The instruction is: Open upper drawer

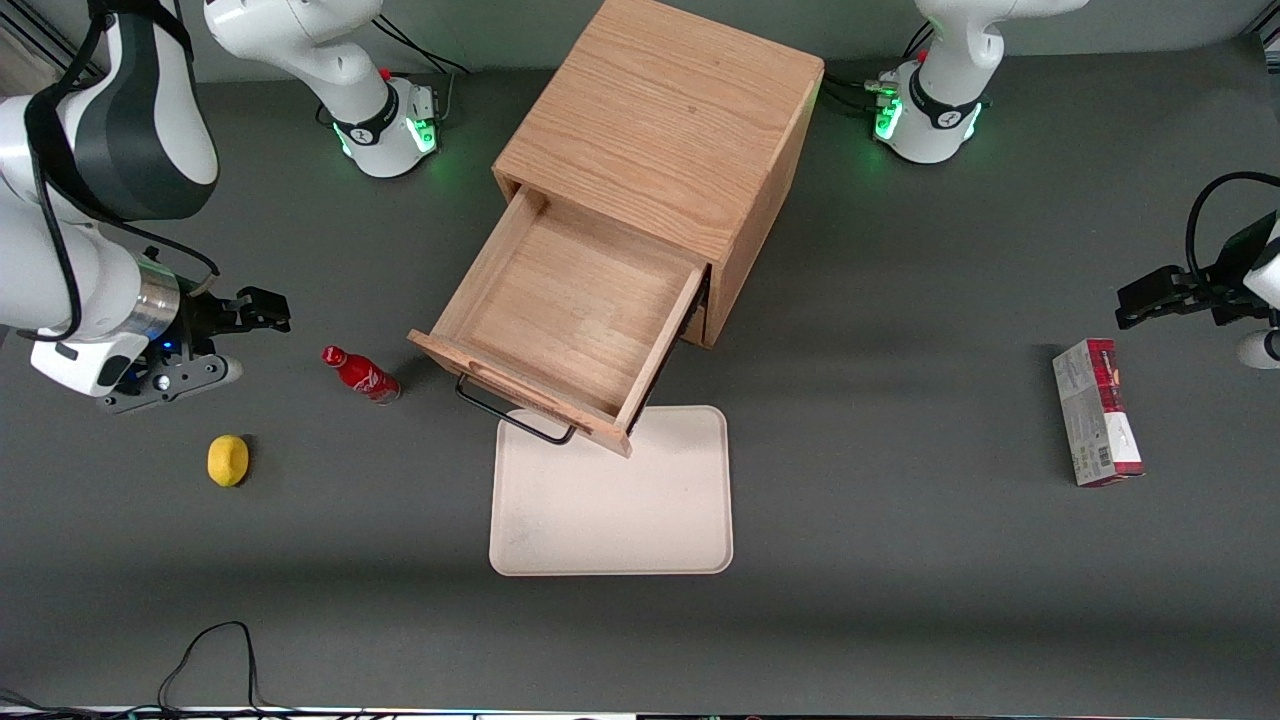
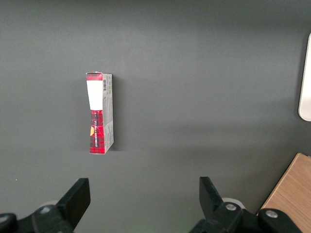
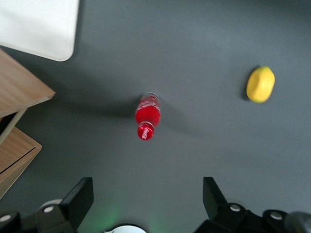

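One tray (image 1: 611, 510), one upper drawer (image 1: 575, 315), pincer (image 1: 262, 310) apart

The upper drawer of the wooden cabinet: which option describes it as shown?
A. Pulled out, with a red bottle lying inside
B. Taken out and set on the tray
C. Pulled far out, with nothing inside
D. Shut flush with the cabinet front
C: the upper drawer juts far out of the cabinet with a bare wooden floor, while the tool hangs open over the table beside the red bottle, away from the handle.
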Robot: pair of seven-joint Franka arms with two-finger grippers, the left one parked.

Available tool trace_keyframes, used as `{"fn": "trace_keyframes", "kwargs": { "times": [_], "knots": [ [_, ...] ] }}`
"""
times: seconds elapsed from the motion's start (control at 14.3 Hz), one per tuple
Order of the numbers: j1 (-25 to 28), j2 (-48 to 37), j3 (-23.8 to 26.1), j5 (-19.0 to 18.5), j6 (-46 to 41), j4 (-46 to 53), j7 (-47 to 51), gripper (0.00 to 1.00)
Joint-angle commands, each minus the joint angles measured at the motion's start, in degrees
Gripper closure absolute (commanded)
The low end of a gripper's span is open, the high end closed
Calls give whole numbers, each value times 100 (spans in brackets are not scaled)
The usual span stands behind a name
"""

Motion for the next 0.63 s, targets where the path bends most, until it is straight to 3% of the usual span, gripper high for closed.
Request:
{"fn": "trace_keyframes", "kwargs": {
  "times": [0.0, 0.35, 0.42, 0.56],
  "knots": [
    [96, -189, -310, 187, 56, -83, 172, 0],
    [44, -479, -390, 242, 189, -110, 190, 0],
    [-331, -470, -198, 242, 189, -66, 224, 0],
    [-1446, -531, 1160, 233, 180, -100, 234, 0]
  ]
}}
